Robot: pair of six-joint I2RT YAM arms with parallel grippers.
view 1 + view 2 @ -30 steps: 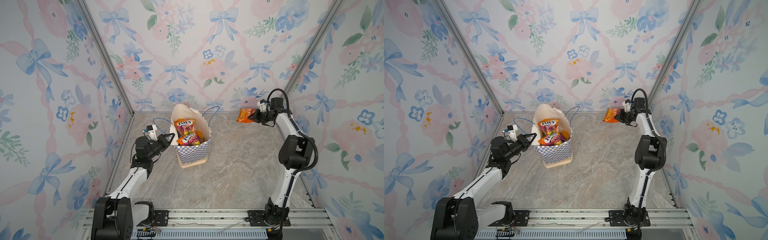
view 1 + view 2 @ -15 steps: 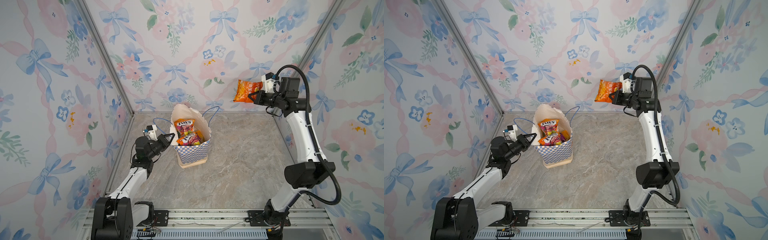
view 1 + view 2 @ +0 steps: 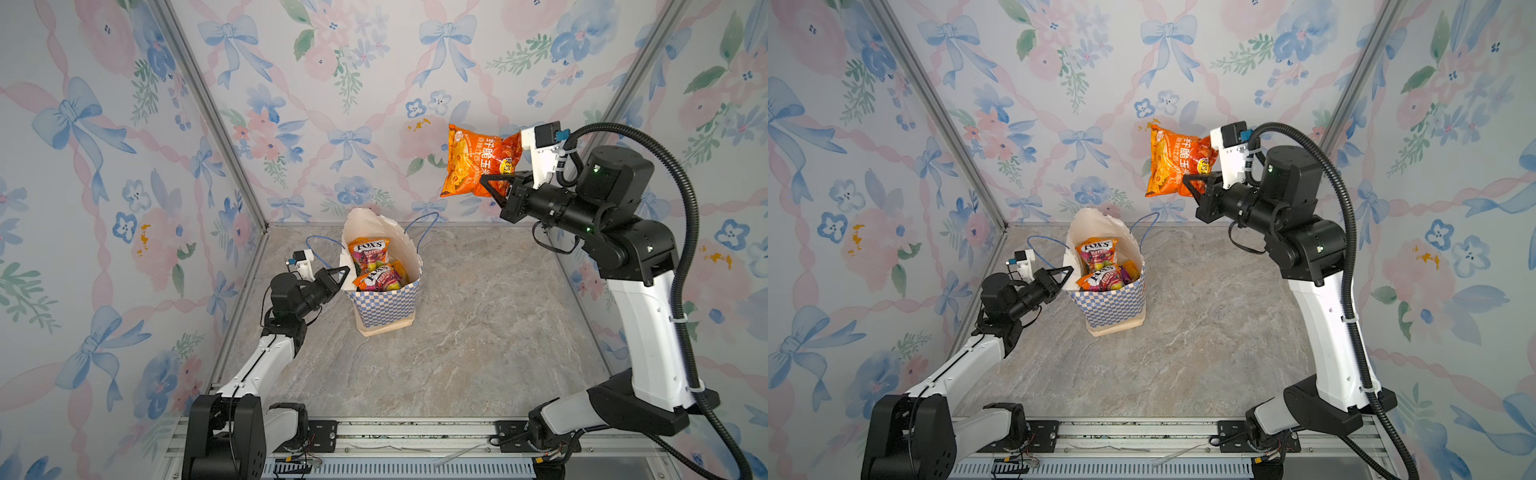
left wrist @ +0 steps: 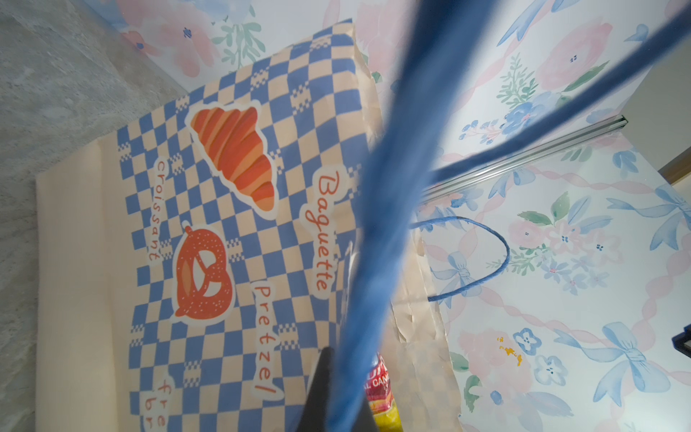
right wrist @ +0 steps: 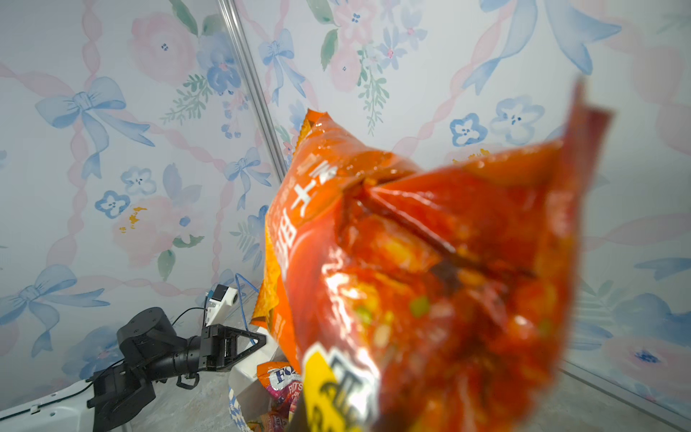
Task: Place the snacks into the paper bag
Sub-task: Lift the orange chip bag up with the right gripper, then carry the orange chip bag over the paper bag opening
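1. Several glossy snack packets already sit inside the tall cream-white paper bag with a blue-and-white checkered band. Two orange FOX'S candy packets top the pile, with a yellow pack tucked at their right. Anything beneath them is hidden.
2. That paper bag stands upright left of centre on the grey marbled counter. Its mouth is open and its thin blue cord handles splay to either side.
3. One snack is outside it: a crinkly orange chip bag, hanging high in the air to the right of the paper bag, well apart from its mouth.
4. The right claw is clenched on the chip bag's lower right corner, and the packet rises up and leftward from that grip.
5. The left claw is clenched at the paper bag's left rim and holds it there. The wrist view is too blurred to tell whether it pinches the paper edge or the cord.
6. No loose packet shows on the counter in both top views, so I judge the chip bag to be the last one — the task looks nearly finished.
7. What remains is to carry the chip bag left until it is over the mouth, lower it and let go. The pile sits high, so the chip bag may perch on top rather than drop in.
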